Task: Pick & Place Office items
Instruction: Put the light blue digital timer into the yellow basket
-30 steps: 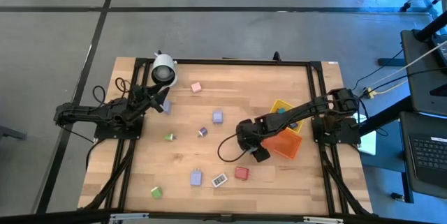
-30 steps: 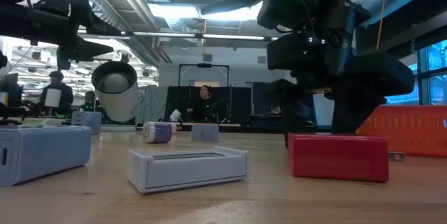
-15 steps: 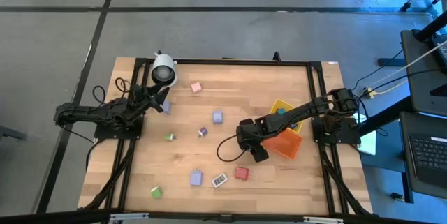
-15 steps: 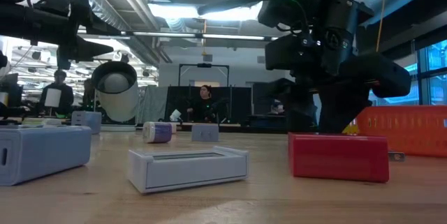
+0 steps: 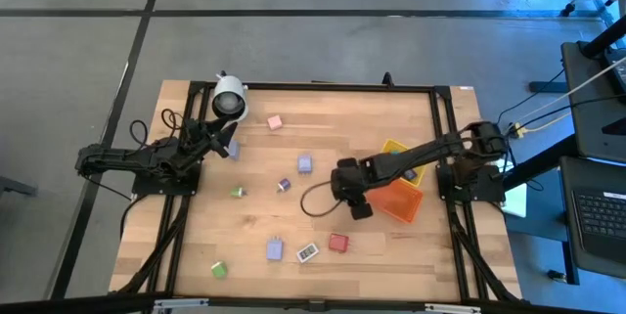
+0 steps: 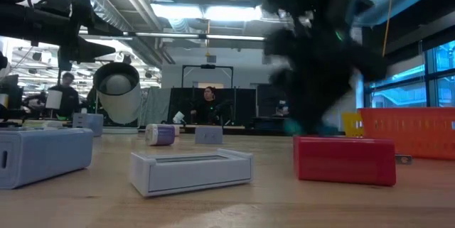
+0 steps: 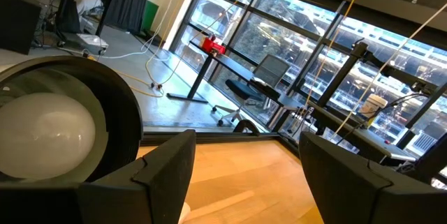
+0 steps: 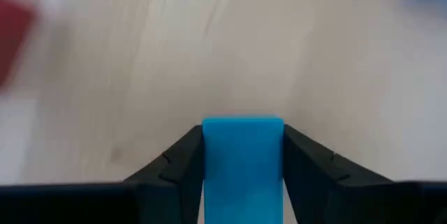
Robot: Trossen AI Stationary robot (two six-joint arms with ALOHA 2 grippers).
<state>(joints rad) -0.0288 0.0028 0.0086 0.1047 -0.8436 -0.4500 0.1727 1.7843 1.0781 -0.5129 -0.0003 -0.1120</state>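
My right gripper point(image 5: 358, 206) hangs over the table's middle right, just left of the orange bin point(image 5: 401, 201), and is shut on a blue block point(image 8: 243, 161). In the low view it is a dark blur point(image 6: 320, 79) behind the red block point(image 6: 345, 160). My left gripper point(image 5: 227, 144) waits open at the far left beside the white cylinder point(image 5: 229, 98), nothing between its fingers point(image 7: 167, 168). Other office items lie flat on the wood: a red block point(image 5: 338, 243), a white piece point(image 5: 307, 252), lavender blocks point(image 5: 276, 248) point(image 5: 304, 164), green pieces point(image 5: 218, 269) point(image 5: 238, 193), a pink block point(image 5: 275, 121). My right gripper pinches the blue block between its two fingers point(image 8: 174, 172), one on each of two opposite sides point(image 8: 209, 175). The fingers point down at the table. The block's free end point(image 8: 243, 123) sticks out past the fingertips; whether it is clear of the wood I cannot tell.
A yellow bin point(image 5: 394, 148) stands behind the orange one at the right. A dark cable loops in the air left of my right gripper. A small purple piece point(image 5: 285, 185) lies mid-table. People stand in the room behind the table point(image 6: 208, 104).
My right gripper has moved away from the red block, toward the table's far edge and upward, fast enough to blur in the low view. Its cable loop has shifted with it. The red block and the other items have stayed put.
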